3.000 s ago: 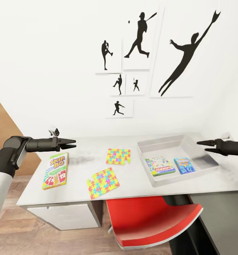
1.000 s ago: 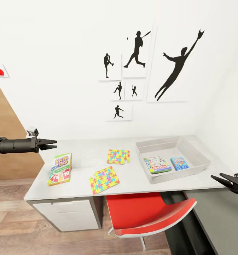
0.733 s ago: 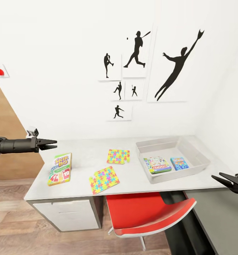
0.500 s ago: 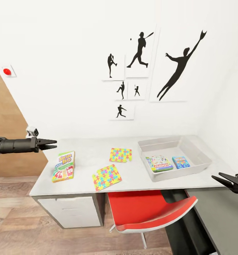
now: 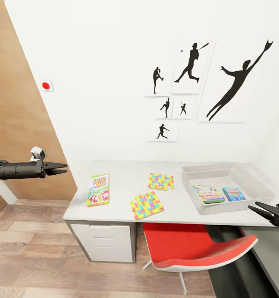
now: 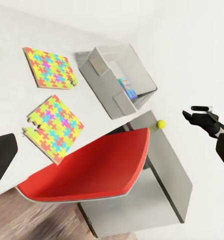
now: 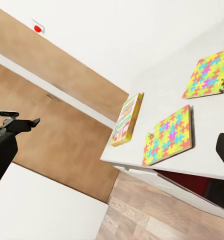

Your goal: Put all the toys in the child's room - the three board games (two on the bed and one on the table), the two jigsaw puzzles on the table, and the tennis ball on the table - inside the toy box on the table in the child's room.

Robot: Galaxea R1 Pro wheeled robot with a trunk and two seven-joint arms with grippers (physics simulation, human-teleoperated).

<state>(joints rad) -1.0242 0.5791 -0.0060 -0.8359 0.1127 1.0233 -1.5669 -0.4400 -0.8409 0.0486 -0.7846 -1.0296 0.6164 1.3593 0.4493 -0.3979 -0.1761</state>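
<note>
My left fingers [image 5: 61, 168] are wide open and hold nothing, hanging off the counter's [image 5: 122, 196] end. My right fingers [image 5: 260, 209] are spread a little, also empty, just off the counter's front edge. Between them, further out, lie the Skip-Bo box [image 5: 98, 189] and two puzzles [image 5: 146, 205] [image 5: 161, 181]. Beyond my right fingers, the bin [image 5: 255, 184] holds the Monopoly box [image 5: 208, 193] and blue box [image 5: 234, 193]. The ball [image 6: 161, 124] lies on the lower shelf [image 6: 166, 165] near my right fingers.
</note>
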